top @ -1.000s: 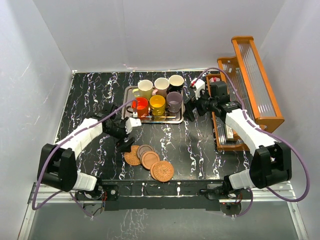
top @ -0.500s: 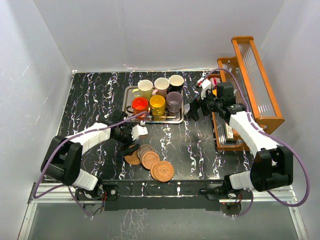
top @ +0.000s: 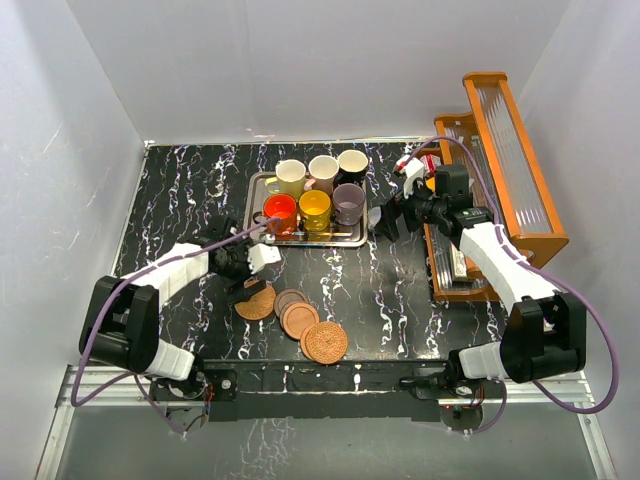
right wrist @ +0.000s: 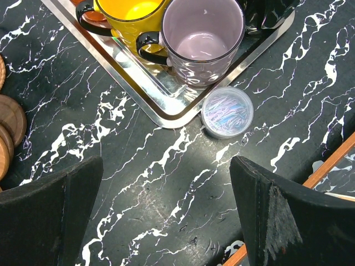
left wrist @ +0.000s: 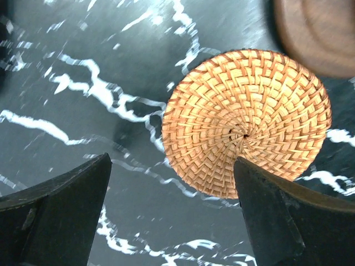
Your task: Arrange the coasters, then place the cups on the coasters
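The shiny tray sits at the far middle of the table. All six cups stand in it, in two rows of three. A little jar with a lid sits just beside the tray's near right corner.

The coasters lie bunched near the front, apart from the tray. I count six, but some may be stacked.

The left gripper slides a woven coaster left with a fingertip, fingers wide apart, holding nothing. The right gripper hangs by the jar, fingers wide apart, empty too.

The table is black with white streaks. A wooden rack stands on the right. White walls go around.
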Robot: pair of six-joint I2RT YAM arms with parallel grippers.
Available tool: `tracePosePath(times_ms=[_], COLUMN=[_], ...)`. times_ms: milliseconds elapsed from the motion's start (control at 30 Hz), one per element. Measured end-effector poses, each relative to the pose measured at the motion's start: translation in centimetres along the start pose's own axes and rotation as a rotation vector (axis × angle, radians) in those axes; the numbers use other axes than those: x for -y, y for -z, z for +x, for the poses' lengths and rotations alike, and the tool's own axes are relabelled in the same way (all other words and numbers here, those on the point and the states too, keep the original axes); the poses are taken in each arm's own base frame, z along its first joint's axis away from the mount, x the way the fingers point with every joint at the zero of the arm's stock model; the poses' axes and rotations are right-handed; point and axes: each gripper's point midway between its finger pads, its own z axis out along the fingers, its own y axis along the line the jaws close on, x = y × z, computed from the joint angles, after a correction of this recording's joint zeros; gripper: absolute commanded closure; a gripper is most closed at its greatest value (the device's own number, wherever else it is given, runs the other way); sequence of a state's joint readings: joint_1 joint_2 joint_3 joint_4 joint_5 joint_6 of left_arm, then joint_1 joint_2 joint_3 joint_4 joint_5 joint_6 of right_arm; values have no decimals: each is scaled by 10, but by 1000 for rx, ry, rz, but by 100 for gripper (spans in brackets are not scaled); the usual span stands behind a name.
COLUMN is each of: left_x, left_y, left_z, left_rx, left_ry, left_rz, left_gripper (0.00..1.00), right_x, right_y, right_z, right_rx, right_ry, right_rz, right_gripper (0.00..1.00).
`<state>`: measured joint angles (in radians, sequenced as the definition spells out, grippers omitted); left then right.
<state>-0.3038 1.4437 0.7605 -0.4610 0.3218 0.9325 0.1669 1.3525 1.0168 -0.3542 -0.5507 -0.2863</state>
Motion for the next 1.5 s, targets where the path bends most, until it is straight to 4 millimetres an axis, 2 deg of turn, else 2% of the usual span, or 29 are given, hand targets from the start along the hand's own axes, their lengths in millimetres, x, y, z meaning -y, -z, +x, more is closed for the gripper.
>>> tracePosePath(times_ms=[333,533,633,733,800,867,967,1067,1167,1333,1500], left_x=[-43,-50,-52,-64,-64,-53,-17,20,53,97,132], left_y=[22,30,42,60,66,66,56,41,25,-1,-28], left_z=[43,47,24,-20,-48,-74,-112,-141,-163,-180,-179], left_rx=[-79,-107,-28,111,181,232,266,275,265,217,142], left_ry=[45,52,90,95,76,39,-40,-111,-171,-253,-306], left_rz=[-115,-117,-85,-84,-69,-30,83,205,315,457,560], left_gripper=[10,7,6,6,6,7,9,11,13,14,17], right_x=[2,2,2,2,3,4,7,12,20,31,37], right_y=[1,1,1,1,1,2,3,5,8,10,12], right_z=[0,1,1,1,1,1,2,3,4,9,11], right_rx=[0,0,0,0,-1,0,-1,-1,-3,-12,-18], right_ry=[-4,-3,-4,-4,-8,-14,-33,-49,-61,-75,-80], right_rz=[5,6,6,6,8,11,24,40,67,104,124], right_gripper=[2,2,2,2,2,2,2,2,2,2,2])
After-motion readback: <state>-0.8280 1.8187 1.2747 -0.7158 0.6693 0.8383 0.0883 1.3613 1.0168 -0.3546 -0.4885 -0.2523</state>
